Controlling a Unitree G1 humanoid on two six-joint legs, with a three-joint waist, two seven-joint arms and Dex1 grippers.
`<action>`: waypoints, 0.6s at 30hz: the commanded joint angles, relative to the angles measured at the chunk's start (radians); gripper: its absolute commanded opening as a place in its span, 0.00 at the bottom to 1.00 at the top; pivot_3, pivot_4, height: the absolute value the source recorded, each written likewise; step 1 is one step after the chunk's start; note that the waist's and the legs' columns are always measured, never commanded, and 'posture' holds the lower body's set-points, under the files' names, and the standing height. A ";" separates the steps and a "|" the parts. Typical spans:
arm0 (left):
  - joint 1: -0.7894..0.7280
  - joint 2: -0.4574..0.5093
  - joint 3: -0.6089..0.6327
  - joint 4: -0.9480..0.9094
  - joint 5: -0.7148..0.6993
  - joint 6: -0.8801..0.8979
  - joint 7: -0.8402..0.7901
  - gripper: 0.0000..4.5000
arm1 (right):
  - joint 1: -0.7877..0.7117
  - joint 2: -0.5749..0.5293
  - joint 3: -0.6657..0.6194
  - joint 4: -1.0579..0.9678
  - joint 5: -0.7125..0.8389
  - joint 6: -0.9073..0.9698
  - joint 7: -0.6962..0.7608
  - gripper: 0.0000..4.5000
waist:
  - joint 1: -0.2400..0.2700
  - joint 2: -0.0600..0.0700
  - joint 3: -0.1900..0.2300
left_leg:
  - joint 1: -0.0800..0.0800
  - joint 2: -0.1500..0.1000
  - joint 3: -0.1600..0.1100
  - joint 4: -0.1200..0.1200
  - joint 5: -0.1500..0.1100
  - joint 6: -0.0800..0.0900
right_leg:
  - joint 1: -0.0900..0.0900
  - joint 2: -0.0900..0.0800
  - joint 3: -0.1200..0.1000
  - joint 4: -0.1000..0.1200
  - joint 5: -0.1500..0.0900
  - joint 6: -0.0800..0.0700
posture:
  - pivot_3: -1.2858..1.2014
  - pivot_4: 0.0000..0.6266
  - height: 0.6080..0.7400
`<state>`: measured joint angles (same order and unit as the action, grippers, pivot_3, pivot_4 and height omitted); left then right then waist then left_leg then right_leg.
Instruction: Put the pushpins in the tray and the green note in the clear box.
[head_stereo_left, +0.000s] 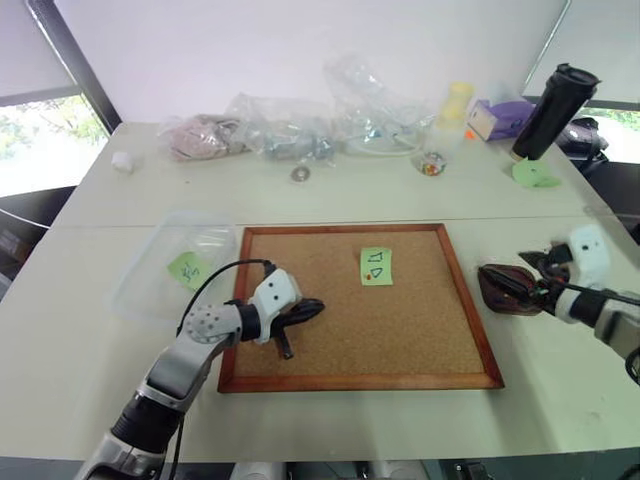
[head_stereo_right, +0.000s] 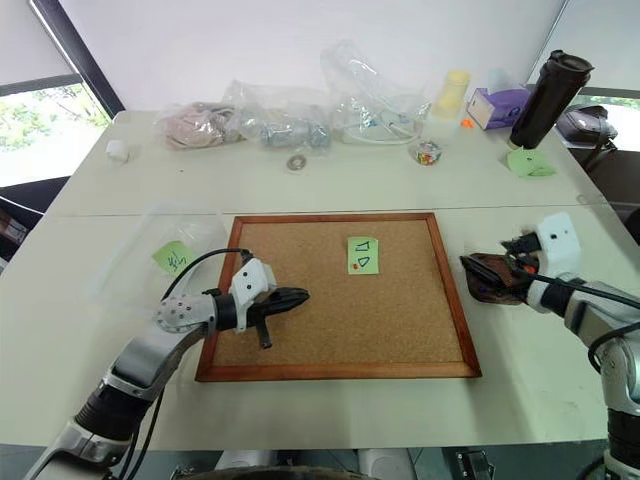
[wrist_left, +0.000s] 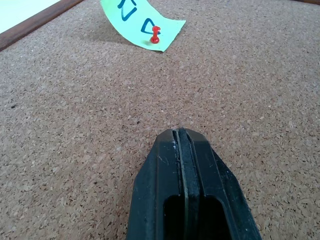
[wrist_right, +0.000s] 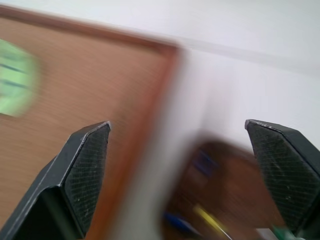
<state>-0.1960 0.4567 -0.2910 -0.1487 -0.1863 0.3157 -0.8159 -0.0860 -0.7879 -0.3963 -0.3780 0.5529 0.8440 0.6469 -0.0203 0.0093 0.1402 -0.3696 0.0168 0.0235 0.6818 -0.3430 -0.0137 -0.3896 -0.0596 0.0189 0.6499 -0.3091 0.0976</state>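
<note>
The green note (head_stereo_left: 376, 266) with dark blue triangles lies on the cork board (head_stereo_left: 420, 330), held by a red pushpin (wrist_left: 155, 35) at its lower corner. My left gripper (head_stereo_left: 312, 308) rests shut and empty low over the board, left of the note, pointing toward it. The dark brown tray (head_stereo_left: 500, 290) sits on the table just right of the board. My right gripper (head_stereo_left: 520, 275) hovers over it with its fingers (wrist_right: 87, 165) wide open; blurred coloured bits lie in the tray below. The clear box (head_stereo_left: 150, 290) stands left of the board and holds a scribbled green note (head_stereo_left: 188, 268).
Wrinkly clear bags (head_stereo_left: 300, 125) line the back of the table, with a black tumbler (head_stereo_left: 555, 110), purple tissue box (head_stereo_left: 500, 115), yellow cup (head_stereo_left: 457, 100), small jar (head_stereo_left: 432, 165) and a green paper scrap (head_stereo_left: 535, 175) at the back right.
</note>
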 joint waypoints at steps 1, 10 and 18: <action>0.032 0.019 -0.033 0.062 0.025 0.022 -0.026 0.00 | -0.061 0.025 0.138 -0.088 0.027 0.002 0.022 0.98 | 0.001 -0.001 0.000 | 0.000 0.000 0.000 0.000 0.000 0.000 | 0.000 0.000 0.000 0.000 0.000 0.000 | 0.52 0.24 1.00; 0.012 0.003 -0.037 0.063 0.027 0.040 -0.017 0.00 | -0.205 0.155 0.465 0.001 -0.091 -0.080 0.017 0.98 | 0.006 -0.005 0.000 | -0.001 0.000 -0.001 0.000 0.000 0.000 | -0.001 -0.001 0.000 0.000 0.000 0.000 | 0.52 0.24 1.00; 0.022 0.003 -0.036 0.024 0.028 0.066 0.003 0.00 | -0.247 0.221 0.562 0.142 -0.175 -0.150 0.035 0.98 | 0.006 -0.005 0.000 | -0.002 -0.001 -0.001 0.000 0.000 0.000 | -0.002 -0.002 -0.001 0.000 0.000 0.000 | 0.52 0.24 1.00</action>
<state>-0.2085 0.4466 -0.2988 -0.1527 -0.1861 0.3334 -0.8150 -0.3188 -0.5732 0.1729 -0.2385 0.3892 0.7216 0.6782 -0.0144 0.0041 0.1401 -0.3714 0.0162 0.0227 0.6822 -0.3429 -0.0138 -0.3912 -0.0615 0.0181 0.6497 -0.3090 0.0975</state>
